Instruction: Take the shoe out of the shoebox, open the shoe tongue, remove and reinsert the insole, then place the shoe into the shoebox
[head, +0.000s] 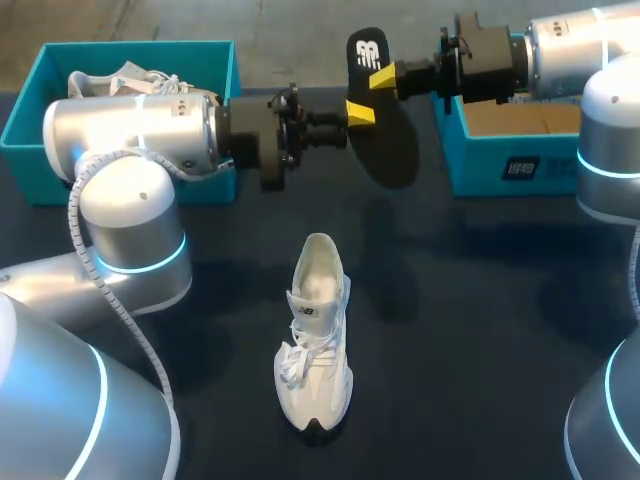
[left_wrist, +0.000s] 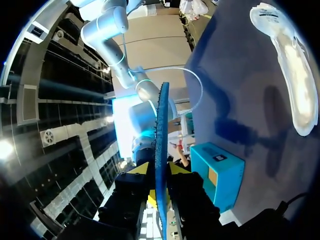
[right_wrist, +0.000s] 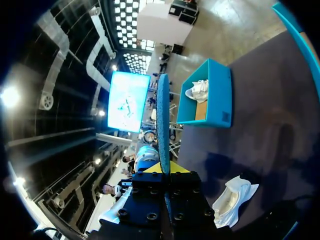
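My left arm level along far side of desk (head: 480, 300), left hand (head: 358, 112) pinching black insole (head: 366, 48) at left edge. My right arm level from opposite side, right hand (head: 381, 78) pinching same insole higher up. Insole held in air, clear of desk. White shoe (head: 315, 345) stands mid-desk, toe toward me. Left shoebox (head: 30, 125) holds second shoe (head: 130, 78). Right shoebox (head: 490, 165) shows only cardboard floor.

White shoe (head: 313, 345); black insole (head: 390, 145) (edge blue, white logo); teal shoeboxes (head: 140, 48).
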